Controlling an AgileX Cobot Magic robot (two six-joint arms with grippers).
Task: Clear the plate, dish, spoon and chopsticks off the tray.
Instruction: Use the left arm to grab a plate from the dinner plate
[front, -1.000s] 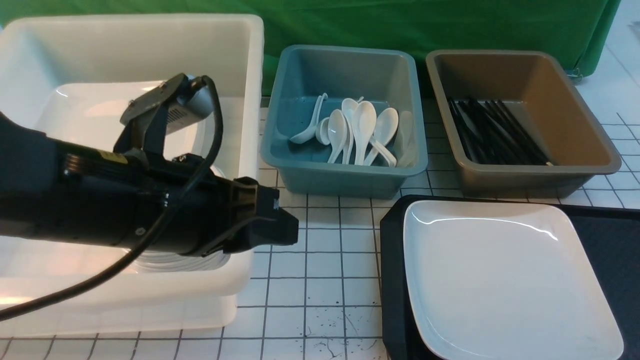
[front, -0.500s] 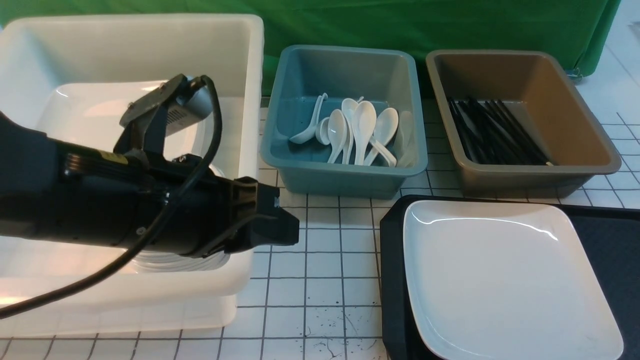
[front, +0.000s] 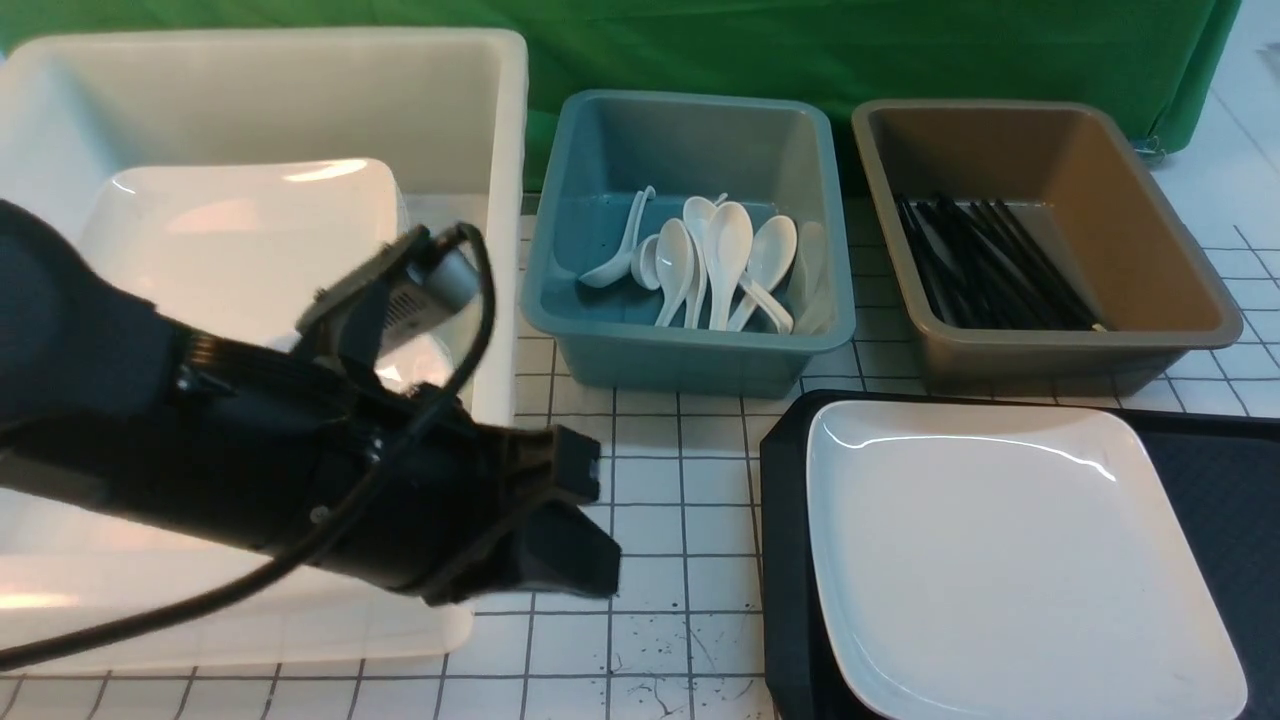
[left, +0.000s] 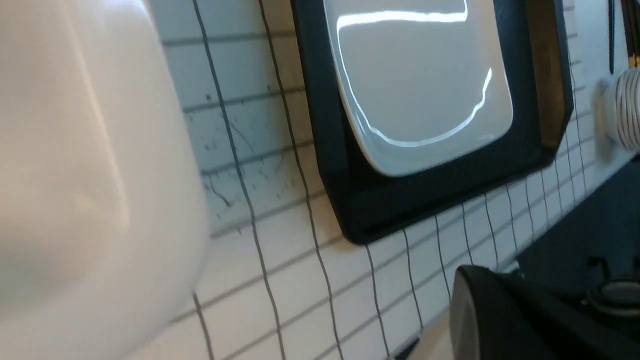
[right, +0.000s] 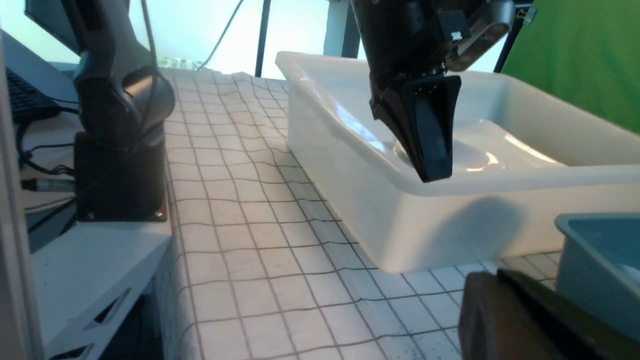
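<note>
Left hand (front: 585, 550) closed, nothing gripped; to its right, the plate (front: 1000, 560) is not yet cleared off the tray (front: 785, 600).

The left hand (front: 590, 550) is matt black plastic. Beside it, the white tub (front: 500, 150) is smooth, softly shiny plastic. Ahead of it, the plate (front: 1010, 560) gleams glossy white on the tray (front: 785, 560), which is matt black and finely textured. The worktop (front: 650, 500) wears a creased gridded sheet.
</note>
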